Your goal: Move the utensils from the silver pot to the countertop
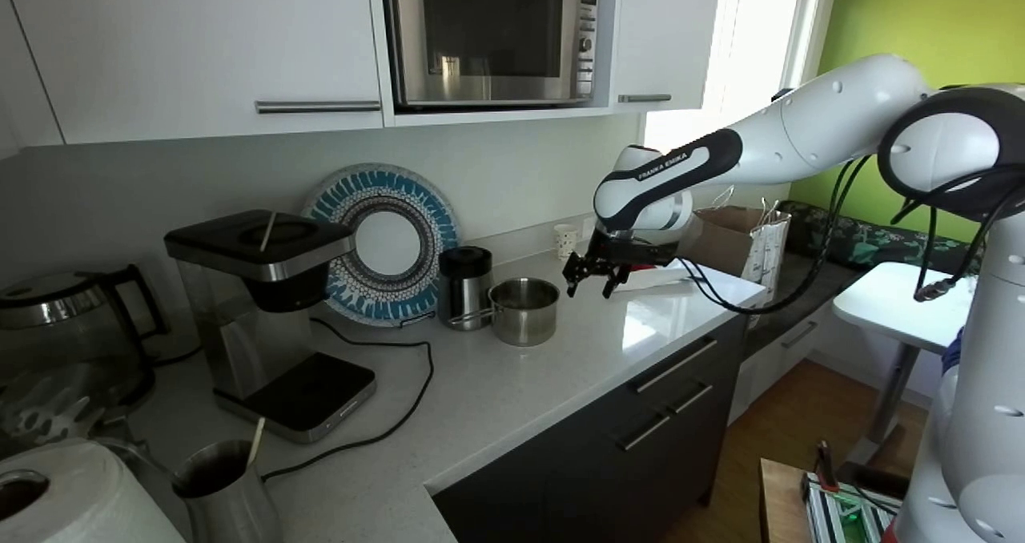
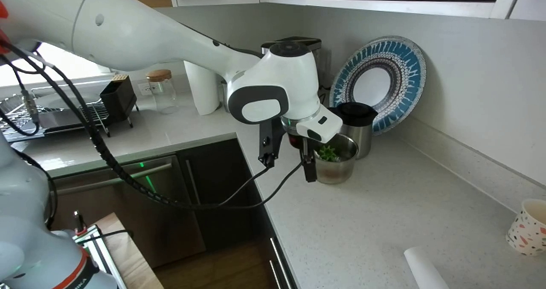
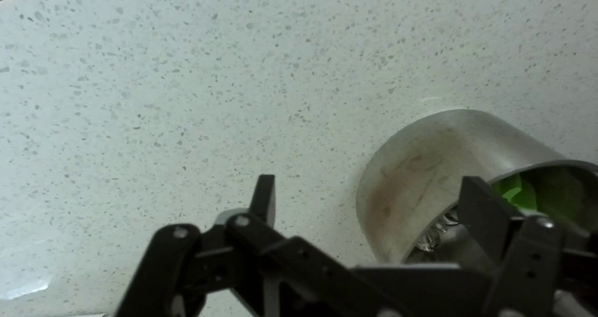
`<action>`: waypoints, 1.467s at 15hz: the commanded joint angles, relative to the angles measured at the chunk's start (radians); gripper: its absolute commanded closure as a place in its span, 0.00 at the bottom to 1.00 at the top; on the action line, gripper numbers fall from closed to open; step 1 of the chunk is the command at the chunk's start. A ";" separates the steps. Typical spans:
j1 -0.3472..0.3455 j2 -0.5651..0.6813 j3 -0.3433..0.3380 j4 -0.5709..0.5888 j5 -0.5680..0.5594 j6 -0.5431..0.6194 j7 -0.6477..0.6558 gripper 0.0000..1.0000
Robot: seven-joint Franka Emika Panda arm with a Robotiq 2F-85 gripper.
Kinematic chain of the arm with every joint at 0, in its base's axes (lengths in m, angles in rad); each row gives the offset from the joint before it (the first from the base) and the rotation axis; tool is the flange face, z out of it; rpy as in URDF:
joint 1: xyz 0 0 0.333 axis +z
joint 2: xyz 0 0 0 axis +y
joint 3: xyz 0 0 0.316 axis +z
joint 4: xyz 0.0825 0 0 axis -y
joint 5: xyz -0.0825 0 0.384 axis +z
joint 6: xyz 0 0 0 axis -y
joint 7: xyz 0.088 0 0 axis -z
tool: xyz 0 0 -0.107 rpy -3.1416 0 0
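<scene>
Fingers [image 3: 265, 195] spread wide, and not a thing held between them! The gripper [image 1: 589, 291] hangs well above the countertop [image 2: 362, 238], and in an exterior view the silver pot [image 1: 524, 323] stands upright just to its left, with a dark-lidded canister [image 1: 464, 295] behind it, farther left. Seen from the wrist, one finger crosses the line of the pot's rim; in an exterior view, though, a small gap shows between the two.

Now look inside the pot! A green spiky thing [image 2: 327, 153] shows there, and against the inner wall lie what I take for the utensils [image 3: 432, 237], a few glinting pieces, mostly hidden by rim and finger, so no counting them from here.

How far along are we? Early, by my reckoning: no cutlery that I can make out lies beside the pot, so the whole transfer looks to be left. It calls for a move across over the mouth, a reach down, a grip, a lift, then the setting down.
</scene>
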 commanded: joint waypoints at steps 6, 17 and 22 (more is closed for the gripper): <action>-0.038 0.189 0.026 0.238 0.133 -0.131 0.039 0.00; -0.075 0.433 0.054 0.549 0.134 -0.362 0.141 0.23; -0.075 0.469 0.034 0.567 0.087 -0.365 0.196 0.63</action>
